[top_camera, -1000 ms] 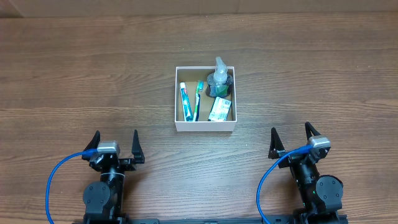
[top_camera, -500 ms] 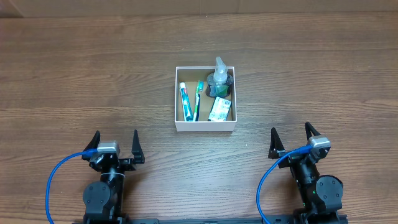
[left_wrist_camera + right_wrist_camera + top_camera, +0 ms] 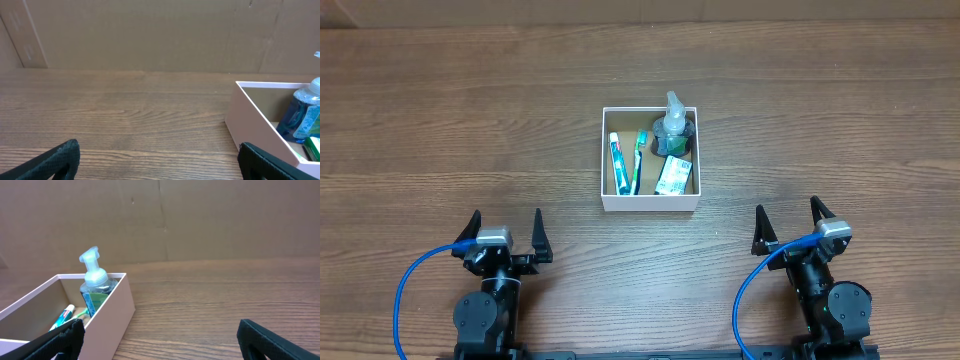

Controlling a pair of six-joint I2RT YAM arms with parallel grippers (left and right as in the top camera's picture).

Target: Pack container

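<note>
Both pairs of jaws are standing open and empty, well above the surface (image 3: 440,120) at its near edge, the left jaws and the right jaws well apart from each other. Nothing is lying between the fingers of either pair.

The container (image 3: 650,204) is resting on the surface ahead of both pairs: forward and to the right of the left jaws, forward and to the left of the right jaws, well apart from each. It is holding a toothpaste tube (image 3: 617,163) and a toothbrush (image 3: 638,160) lying flat on the side towards the left jaws, a green-and-white packet (image 3: 672,176) on the side towards the right jaws, and a pump bottle (image 3: 673,125) standing upright in the far corner.

The container is judged light, with thin cardboard walls that are likely to flex or crease under a hard pinch. Taking hold over the rim of the near wall, one finger inside and one outside, is advised. The bottle is likely top-heavy and may be tipping if the container is jerked.
</note>
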